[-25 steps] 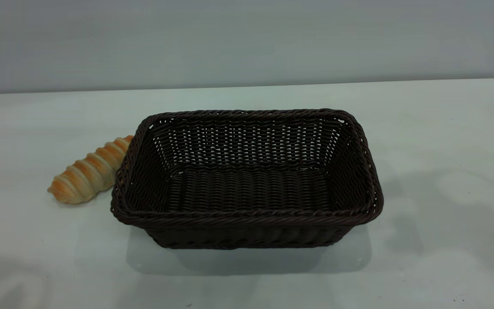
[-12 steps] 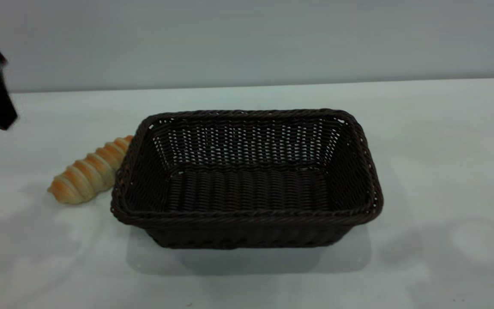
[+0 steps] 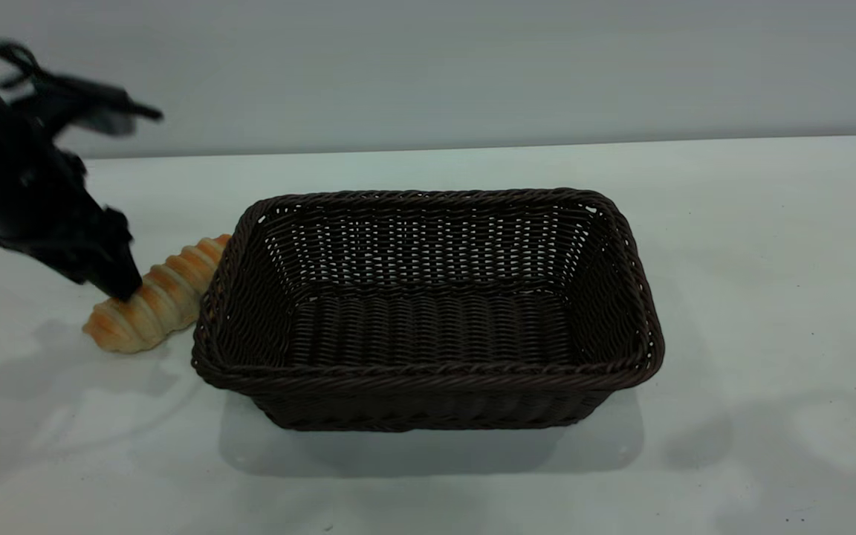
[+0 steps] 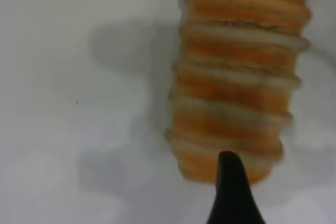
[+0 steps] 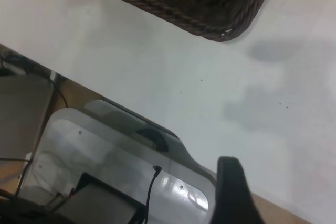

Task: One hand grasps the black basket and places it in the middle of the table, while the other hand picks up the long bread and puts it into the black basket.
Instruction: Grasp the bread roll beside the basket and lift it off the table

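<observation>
At the left of the exterior frame, the left gripper (image 3: 120,286) reaches down at a slant, its dark tip on or just above the long bread (image 3: 154,301). Whether its jaws are open or closed I cannot tell; only one dark fingertip (image 4: 231,190) shows in the left wrist view, over the near end of the roll. The bread lies on the surface (image 3: 755,245) in the middle left of the frame, its upper end touching or tucked just behind the left rim of the black basket (image 3: 428,375). The basket sits empty at the centre of the frame, seemingly already about where the task wants it.

The right gripper (image 5: 233,192) is barely in view at the upper right corner of the exterior frame, well apart from the basket; its jaws cannot be judged.

The roll looks light and probably soft, with ridges that should give the jaws some bite, so a gentle squeeze seems wise. Across the thick middle, jaws on either side of its width, looks the best place to hold it, since the tapered end could slip out.
</observation>
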Motion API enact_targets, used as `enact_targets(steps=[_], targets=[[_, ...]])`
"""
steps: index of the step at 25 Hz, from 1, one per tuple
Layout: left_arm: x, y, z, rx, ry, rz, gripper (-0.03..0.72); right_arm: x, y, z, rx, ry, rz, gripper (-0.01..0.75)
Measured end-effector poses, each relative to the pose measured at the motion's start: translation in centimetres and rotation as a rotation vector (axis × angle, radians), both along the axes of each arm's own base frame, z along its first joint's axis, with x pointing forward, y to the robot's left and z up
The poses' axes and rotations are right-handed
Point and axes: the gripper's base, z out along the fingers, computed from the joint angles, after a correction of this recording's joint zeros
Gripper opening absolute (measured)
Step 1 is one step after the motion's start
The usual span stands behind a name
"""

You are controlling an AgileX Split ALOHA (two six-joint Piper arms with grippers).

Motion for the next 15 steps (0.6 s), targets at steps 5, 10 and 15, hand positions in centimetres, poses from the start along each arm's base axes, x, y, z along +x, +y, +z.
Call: enact_targets(steps=[5,10,15], targets=[[0.2,0.2,-4.1,0.017,0.030,0.007,0.512,0.0,0.0,0.0,0.001,-0.001,0.000,0.505],[0.4,0.2,-4.9,0.016,0.034,0.022,0.384,0.0,0.0,0.0,0.001,-0.001,0.000,0.505],[0.1,-0.1,-2.5,-0.031,0.081,0.082,0.080,0.0,0.0,0.0,0.003,0.000,-0.001,0.505]])
